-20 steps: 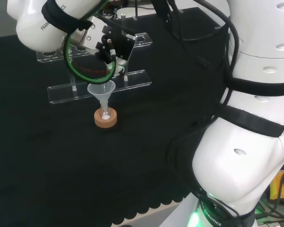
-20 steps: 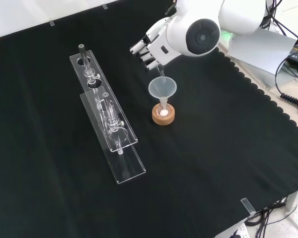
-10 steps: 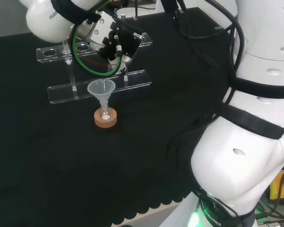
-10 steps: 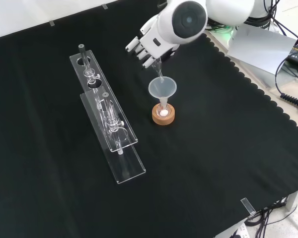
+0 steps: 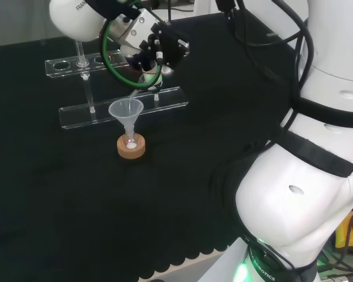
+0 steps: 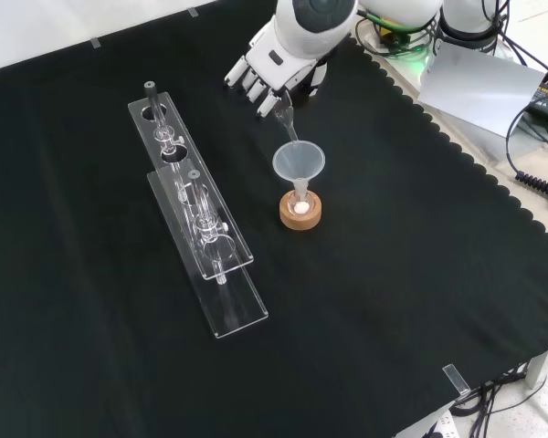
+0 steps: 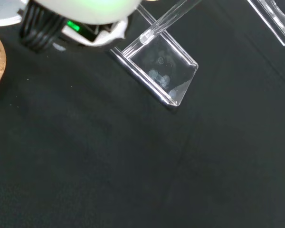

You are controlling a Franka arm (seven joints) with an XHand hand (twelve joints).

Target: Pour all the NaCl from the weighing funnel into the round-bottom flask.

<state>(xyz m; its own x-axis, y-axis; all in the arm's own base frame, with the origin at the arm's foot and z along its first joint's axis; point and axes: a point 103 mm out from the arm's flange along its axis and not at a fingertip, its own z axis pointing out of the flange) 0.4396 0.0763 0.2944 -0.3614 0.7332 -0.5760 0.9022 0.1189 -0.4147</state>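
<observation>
Since a second ago my robot hand (image 5: 159, 50) has turned a little in the head view, its fingers curled round the weighing funnel (image 5: 139, 89), whose spout slants down just above the cloudy funnel (image 5: 126, 111) seated in the round-bottom flask (image 5: 130, 141) on its cork ring (image 5: 132, 150). The front view places my robot hand (image 6: 267, 68) at the top, with the weighing funnel (image 6: 286, 120) pointing down toward the cloudy funnel's rim (image 6: 299, 162), beside a clear rack (image 6: 196, 219) on the tabletop (image 6: 393, 274). The wrist view adds the rack's end close up.

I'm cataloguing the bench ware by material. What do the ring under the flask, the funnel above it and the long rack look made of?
The ring looks like cork: matte tan with a grainy surface. The funnel is cloudy and translucent, and looks like plastic. The rack seems clear acrylic: flat transparent plates with bright edges and drilled round holes.
</observation>
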